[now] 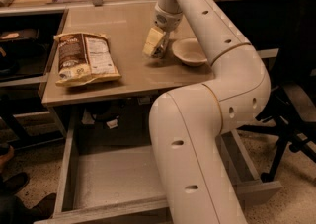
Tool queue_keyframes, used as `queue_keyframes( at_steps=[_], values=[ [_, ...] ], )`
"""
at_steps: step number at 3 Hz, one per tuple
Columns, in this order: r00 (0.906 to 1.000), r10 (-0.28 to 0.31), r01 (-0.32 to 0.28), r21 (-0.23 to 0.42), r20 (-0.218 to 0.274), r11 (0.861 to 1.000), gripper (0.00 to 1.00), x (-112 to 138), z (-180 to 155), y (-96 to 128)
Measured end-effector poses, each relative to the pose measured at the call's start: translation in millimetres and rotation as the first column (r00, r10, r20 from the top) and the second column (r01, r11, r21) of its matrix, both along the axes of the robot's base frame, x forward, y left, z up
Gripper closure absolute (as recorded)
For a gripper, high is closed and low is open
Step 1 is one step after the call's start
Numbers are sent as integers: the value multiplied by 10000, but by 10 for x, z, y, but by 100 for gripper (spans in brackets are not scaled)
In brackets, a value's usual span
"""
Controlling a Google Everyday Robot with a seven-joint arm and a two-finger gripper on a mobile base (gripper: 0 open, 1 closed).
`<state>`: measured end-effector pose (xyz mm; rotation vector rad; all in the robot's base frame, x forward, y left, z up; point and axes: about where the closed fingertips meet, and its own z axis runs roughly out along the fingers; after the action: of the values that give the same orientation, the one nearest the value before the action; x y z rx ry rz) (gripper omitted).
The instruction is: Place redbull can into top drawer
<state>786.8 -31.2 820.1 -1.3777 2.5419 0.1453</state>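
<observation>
One arm (232, 80) reaches from the near right over the table (123, 20), its gripper (157, 46) low at the tabletop, just left of the bowl (188, 52). Whether the gripper is clenched or released cannot be told, and the can cannot be made out there. A snack bag (84, 59) lies flat at the left. The drawer (113, 178) stands pulled out below the table's near edge.

The beige table (123, 23) carries a snack bag (85, 59) and a white bowl (190, 52) (pincer (158, 50) just beside it).
</observation>
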Motion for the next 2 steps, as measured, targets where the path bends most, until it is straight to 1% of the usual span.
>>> queue_keyframes(
  at_steps=[1, 2],
  values=[
    [10000, 24, -24, 8, -29, 10000, 0, 6, -31, -1],
    [10000, 24, -24, 8, -29, 10000, 19, 6, -31, -1]
  ],
)
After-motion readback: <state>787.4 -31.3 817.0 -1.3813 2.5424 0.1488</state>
